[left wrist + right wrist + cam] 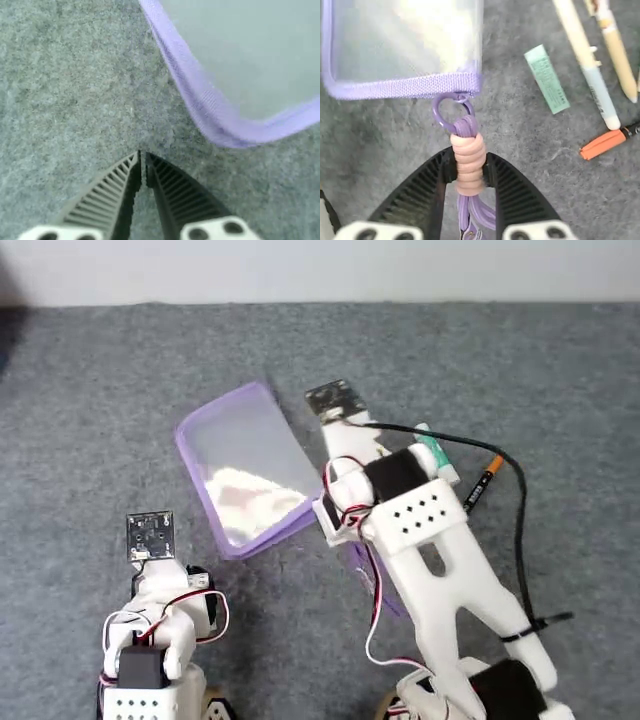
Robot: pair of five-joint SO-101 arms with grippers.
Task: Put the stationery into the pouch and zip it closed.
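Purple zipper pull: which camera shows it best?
Right wrist view: the purple cord pull with pink coil sits close, clamped in the right gripper's fingers. High view catches a purple strand under the arm; left wrist view, the clear pouch's purple edge.

Left pincer, right pincer: seemingly closed

Light was bright, even & diffuse, from overhead (no hard-edged shadows anywhere). In the high view the table was evenly lit exc. a dark patch at the top-left corner, w/ a faint soft shadow under the outstretched arm. Glare: a pale washed-out patch on the pouch window, stronger in the right wrist view. There the right fingers, closed on the zip pull, threw a soft shadow on the table. The left fingers showed just a thin dark slit btw. them.
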